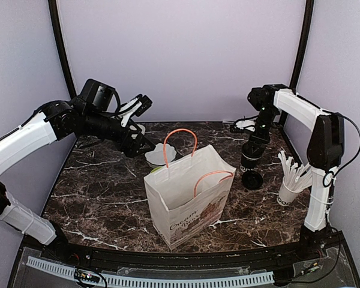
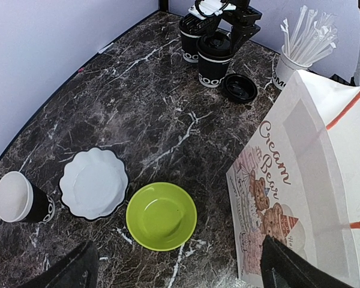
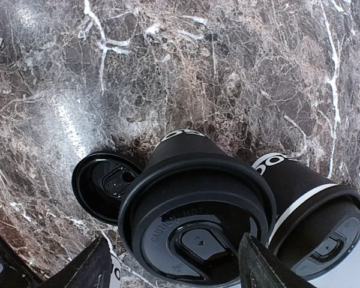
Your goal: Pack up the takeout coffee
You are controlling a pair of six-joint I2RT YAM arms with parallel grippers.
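Note:
The takeout coffee (image 3: pixel 198 204), a black cup with a black lid, stands on the marble table at the right. The left wrist view also shows the coffee (image 2: pixel 214 63). My right gripper (image 3: pixel 177 267) hangs open just above it. One finger (image 3: pixel 84 270) is clear of the lid on the left, and the other finger (image 3: pixel 270 264) overlaps the lid's right edge. From above, the right gripper (image 1: pixel 252 155) hides only part of the cup's top. My left gripper (image 2: pixel 177 270) is open and empty, held high over the green bowl (image 2: pixel 162 216) beside the paper bag (image 1: pixel 189 198).
A loose black lid (image 3: pixel 102 183) lies by the coffee, with a second black cup (image 3: pixel 315 198) touching its other side. A white cup of sticks (image 1: pixel 288 191) stands at the right edge. A white scalloped plate (image 2: pixel 94 183) and a lidless black cup (image 2: pixel 21 198) sit at the left.

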